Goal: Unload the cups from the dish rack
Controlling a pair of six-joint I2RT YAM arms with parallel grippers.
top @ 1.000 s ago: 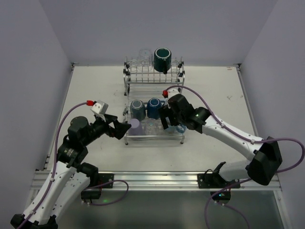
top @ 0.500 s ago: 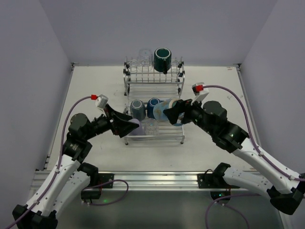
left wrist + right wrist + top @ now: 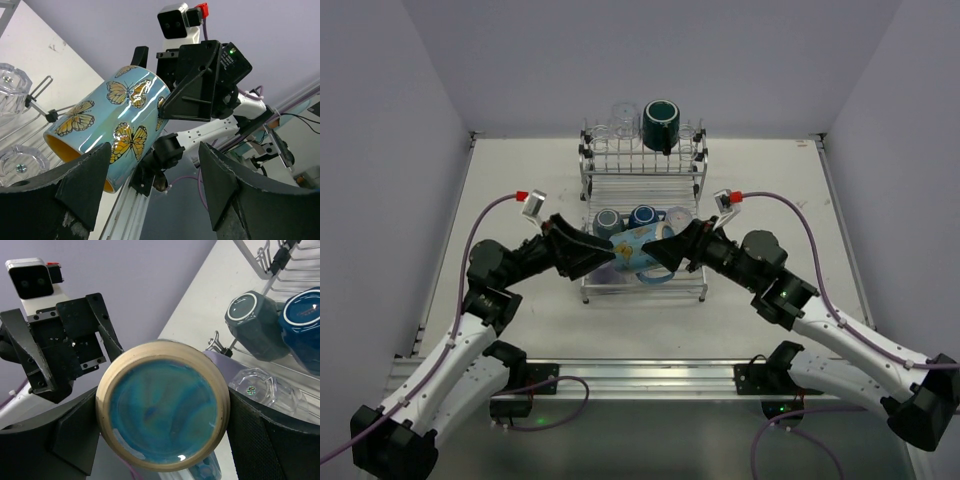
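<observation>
A light blue butterfly mug [image 3: 638,248] with an orange inside hangs on its side over the front of the dish rack [image 3: 645,293]. My right gripper [image 3: 667,251] is shut on its base end, one finger on each side of the round blue bottom [image 3: 162,412]. My left gripper [image 3: 606,254] faces it from the left, open, with its fingers [image 3: 80,192] at the mug's open rim [image 3: 107,127]; nothing sits between them. In the rack lie a dark teal mug [image 3: 252,322], a dark blue mug [image 3: 305,320], a purple cup [image 3: 220,359] and clear glass tumblers [image 3: 257,385].
On the rack's raised rear tier stand a teal mug [image 3: 660,125] and glass tumblers [image 3: 623,115]. Grey walls close in the table on three sides. Bare white table [image 3: 520,190] lies to the left and right of the rack.
My right gripper has lifted the butterfly mug out of the rack and swung it left, turned on its side. My left gripper has moved right to meet it, and its jaws have narrowed a little.
</observation>
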